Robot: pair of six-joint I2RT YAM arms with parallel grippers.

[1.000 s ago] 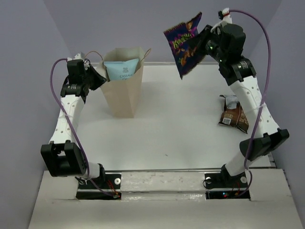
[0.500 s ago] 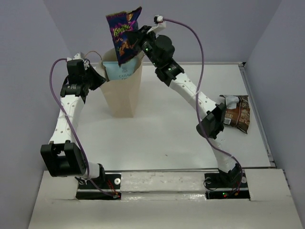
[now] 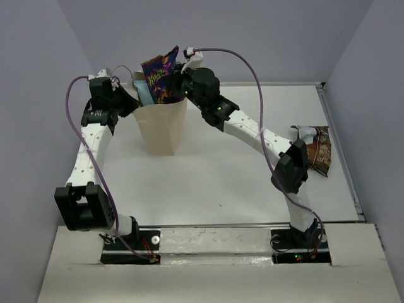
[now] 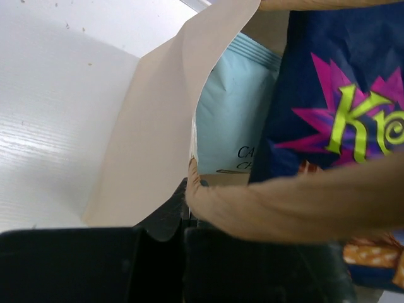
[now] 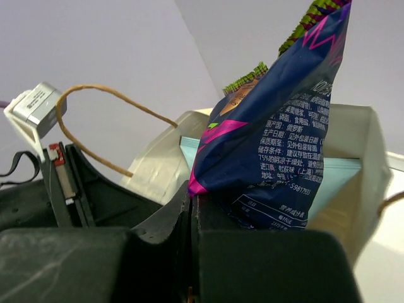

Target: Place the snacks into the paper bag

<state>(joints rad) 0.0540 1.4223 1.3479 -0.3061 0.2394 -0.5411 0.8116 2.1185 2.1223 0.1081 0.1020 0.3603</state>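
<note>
Right gripper point(image 3: 179, 88) pinches the purple packet point(image 3: 160, 72) by its edge, with the packet half inside the paper bag point(image 3: 163, 126) mouth. Left gripper point(image 3: 134, 101) seems clamped on the bag rim. Foil likely light, crinkly, slippery — grip a sealed edge.

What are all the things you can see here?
paper bag: one, cream-tan, standing at the table's far left.
purple packet: one, purple-blue with yellow letters, partly inside the bag's mouth.
light blue packet: one, inside the bag.
brown packet: one, dark brown, lying near the table's right edge.
table: one, white, under everything.
left gripper: one, black, pinching the bag's rim.
right gripper: one, black, holding the purple packet.
</note>
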